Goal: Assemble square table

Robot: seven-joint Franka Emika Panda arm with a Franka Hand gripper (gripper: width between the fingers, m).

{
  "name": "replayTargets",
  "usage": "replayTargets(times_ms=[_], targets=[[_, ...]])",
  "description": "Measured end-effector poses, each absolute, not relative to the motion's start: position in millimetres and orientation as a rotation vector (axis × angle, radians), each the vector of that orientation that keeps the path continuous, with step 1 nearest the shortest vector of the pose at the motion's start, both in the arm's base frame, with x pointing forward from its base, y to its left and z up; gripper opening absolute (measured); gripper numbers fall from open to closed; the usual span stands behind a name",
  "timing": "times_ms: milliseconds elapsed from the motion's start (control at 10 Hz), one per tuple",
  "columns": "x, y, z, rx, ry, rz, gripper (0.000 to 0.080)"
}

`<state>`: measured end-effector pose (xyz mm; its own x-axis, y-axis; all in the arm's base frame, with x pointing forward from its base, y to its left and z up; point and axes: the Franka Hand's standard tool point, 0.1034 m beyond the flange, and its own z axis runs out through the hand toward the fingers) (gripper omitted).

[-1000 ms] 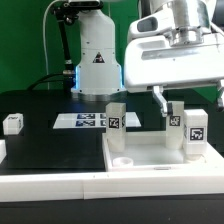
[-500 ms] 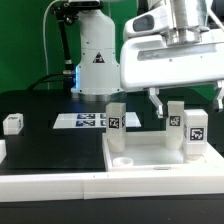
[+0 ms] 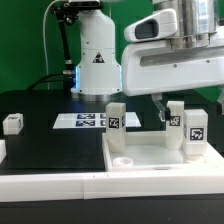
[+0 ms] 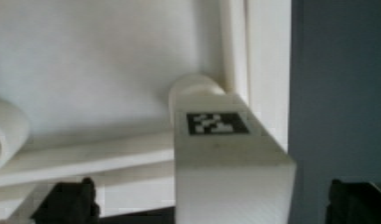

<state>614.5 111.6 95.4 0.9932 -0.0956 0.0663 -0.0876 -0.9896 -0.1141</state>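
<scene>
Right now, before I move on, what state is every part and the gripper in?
Flat white square plastic tabletop: lying flat on the black table.
White chunky leg nearest the marker board: upright on the tabletop.
White leg nearest the camera: upright on the tabletop.
White leg just behind that one: upright on the tabletop.
White leg off the tabletop: loose on the table.
Two-finger gripper: open, holding nothing.

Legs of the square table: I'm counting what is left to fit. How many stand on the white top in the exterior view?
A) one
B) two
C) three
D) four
C: on the top stand a lone leg at the exterior view's left and a rear leg and front leg at its right; the fourth leg sits off it.
</scene>
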Motion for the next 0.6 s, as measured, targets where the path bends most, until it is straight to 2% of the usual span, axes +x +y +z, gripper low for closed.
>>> replayTargets(times_ms=[400,600], targets=[[612.8,114.1,91.0,-3.027,0.140,-0.101,0.0649],[613.0,113.3,91.0,-3.027,0.142,-0.101,0.0383]])
